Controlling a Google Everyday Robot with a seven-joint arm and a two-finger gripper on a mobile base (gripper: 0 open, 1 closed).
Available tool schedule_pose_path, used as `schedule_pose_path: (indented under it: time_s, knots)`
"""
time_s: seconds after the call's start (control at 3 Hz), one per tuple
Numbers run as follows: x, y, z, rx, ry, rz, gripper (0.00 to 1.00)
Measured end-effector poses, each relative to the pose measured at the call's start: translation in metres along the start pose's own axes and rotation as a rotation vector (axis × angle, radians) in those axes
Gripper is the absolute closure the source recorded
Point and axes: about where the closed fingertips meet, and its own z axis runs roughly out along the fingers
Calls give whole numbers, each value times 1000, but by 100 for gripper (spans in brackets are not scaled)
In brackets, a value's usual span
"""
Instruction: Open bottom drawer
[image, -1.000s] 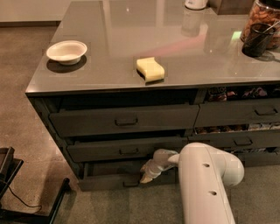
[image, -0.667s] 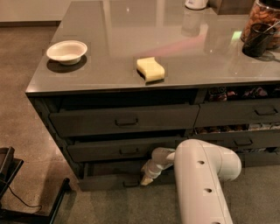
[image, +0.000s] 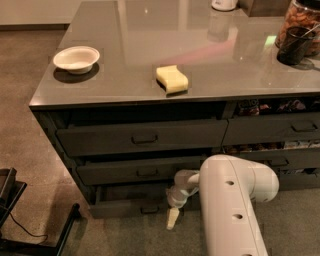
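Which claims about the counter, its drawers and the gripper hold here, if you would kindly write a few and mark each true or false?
1. A white bowl sits on the countertop. True.
2. The yellow sponge lies inside the bowl. False: it lies flat on the countertop, apart from the bowl and further right in the camera view.
3. The gripper is down low, just in front of the bottom drawer and near its handle. True.
4. The robot's arm reaches over the countertop. False: it stays below the counter's edge, in front of the drawers.
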Motion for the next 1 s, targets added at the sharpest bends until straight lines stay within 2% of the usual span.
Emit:
schedule_pose_path:
  time_s: [0.33, 0.67, 1.0]
  knots:
    - [9, 23, -1, -59, -6, 57, 0]
    - [15, 38, 0, -98, -44, 108, 0]
    - [15, 38, 0, -98, -44, 109, 0]
